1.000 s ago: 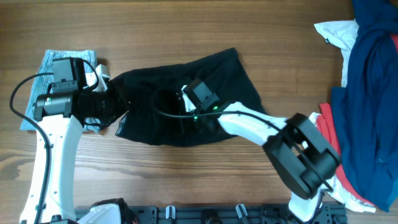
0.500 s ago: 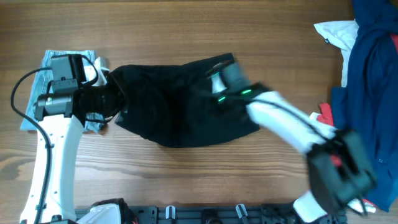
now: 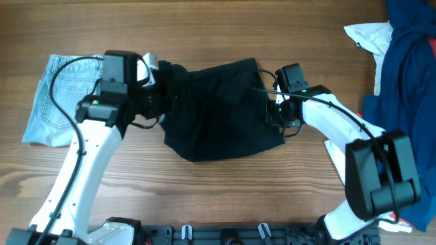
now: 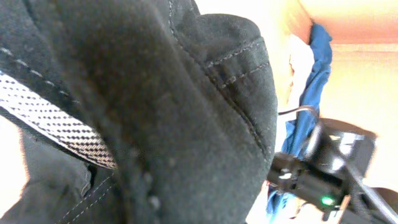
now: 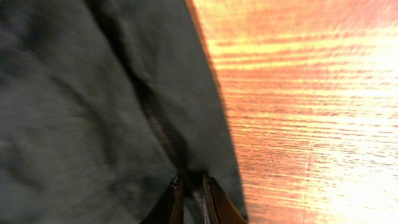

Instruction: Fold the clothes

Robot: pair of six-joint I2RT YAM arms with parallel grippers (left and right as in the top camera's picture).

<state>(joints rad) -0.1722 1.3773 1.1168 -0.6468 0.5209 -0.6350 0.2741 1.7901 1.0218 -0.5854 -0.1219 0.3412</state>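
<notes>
The black garment (image 3: 218, 109) lies spread on the wooden table between my two arms. My left gripper (image 3: 162, 101) is at its bunched-up left edge; in the left wrist view the black fabric (image 4: 155, 112) drapes over the camera and hides the fingers. My right gripper (image 3: 272, 114) is at the garment's right edge. In the right wrist view its fingers (image 5: 191, 186) are pinched together on a dark fold of the fabric (image 5: 74, 112), next to bare wood.
A folded light-blue denim piece (image 3: 58, 88) lies at the left. A heap with navy (image 3: 409, 82), white (image 3: 368, 34) and red (image 3: 360, 139) garments fills the right edge. The right arm (image 4: 323, 180) shows in the left wrist view.
My left gripper has moved right and farther back with the garment's left edge, uncovering the denim. My right gripper has gone from the garment's middle to its right edge.
</notes>
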